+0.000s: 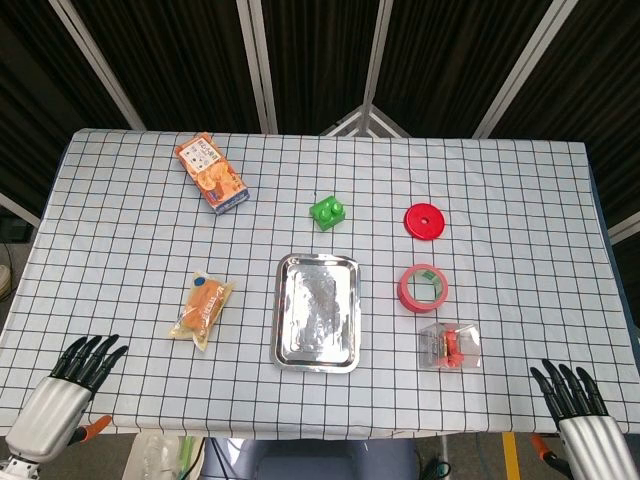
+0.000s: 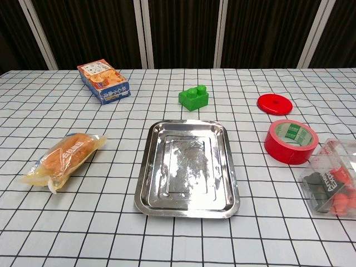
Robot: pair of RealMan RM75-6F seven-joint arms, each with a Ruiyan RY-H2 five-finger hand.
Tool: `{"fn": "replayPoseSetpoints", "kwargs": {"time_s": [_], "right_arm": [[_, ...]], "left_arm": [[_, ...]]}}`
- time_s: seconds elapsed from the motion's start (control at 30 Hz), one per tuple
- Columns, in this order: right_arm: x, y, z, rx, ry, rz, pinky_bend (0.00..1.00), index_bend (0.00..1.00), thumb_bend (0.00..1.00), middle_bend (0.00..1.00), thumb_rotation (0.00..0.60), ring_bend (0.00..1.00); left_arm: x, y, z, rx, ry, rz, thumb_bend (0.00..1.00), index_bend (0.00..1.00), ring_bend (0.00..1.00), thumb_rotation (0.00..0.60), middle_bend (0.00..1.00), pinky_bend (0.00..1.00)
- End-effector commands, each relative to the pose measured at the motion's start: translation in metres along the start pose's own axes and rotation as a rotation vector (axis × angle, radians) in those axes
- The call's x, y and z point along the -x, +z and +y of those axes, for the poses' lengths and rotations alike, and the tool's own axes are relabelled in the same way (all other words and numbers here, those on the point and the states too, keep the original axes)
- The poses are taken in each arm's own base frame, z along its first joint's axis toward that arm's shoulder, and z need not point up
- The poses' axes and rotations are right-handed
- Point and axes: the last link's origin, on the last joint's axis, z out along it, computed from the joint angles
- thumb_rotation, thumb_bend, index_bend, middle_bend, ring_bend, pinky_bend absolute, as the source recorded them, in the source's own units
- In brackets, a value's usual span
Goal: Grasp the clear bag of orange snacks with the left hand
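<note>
The clear bag of orange snacks point(image 1: 200, 308) point(image 2: 64, 157) lies flat on the checkered tablecloth, left of the metal tray. My left hand point(image 1: 75, 385) sits at the table's near left corner, below and to the left of the bag and apart from it; its fingers are stretched out and it holds nothing. At the near right corner my right hand point(image 1: 578, 408) also has its fingers extended and holds nothing. Neither hand shows in the chest view.
A steel tray point(image 1: 317, 311) point(image 2: 187, 168) lies in the middle. An orange snack box point(image 1: 211, 173) stands far left, a green block point(image 1: 328, 212) at the centre back. On the right are a red disc point(image 1: 425, 221), red tape roll point(image 1: 423, 288) and small clear packet point(image 1: 450, 346).
</note>
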Motion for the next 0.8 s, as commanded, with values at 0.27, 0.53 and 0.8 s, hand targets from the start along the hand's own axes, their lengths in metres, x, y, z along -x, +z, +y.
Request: {"fn": "replayPoseSetpoints", "kwargs": {"time_s": [0.27,0.53,0.8], "right_arm": [[0.004,0.011,0.011,0.026,0.031,-0.052,0.00,0.00,0.30,0.00,0.600,0.00],[0.002,0.024,0.023,0.068,0.048,-0.061,0.00,0.00,0.30,0.00,0.600,0.00],[-0.003,0.026,0.030,0.107,0.062,-0.043,0.00,0.00,0.30,0.00,0.600,0.00]], "left_arm": [[0.035,0.072,0.033,0.075,0.182,0.038,0.01,0.00,0.00,0.600,0.00,0.00],[0.043,0.129,0.052,0.119,0.276,0.003,0.00,0.00,0.00,0.600,0.00,0.00],[0.048,0.174,0.064,0.122,0.262,-0.048,0.00,0.00,0.00,0.600,0.00,0.00]]}}
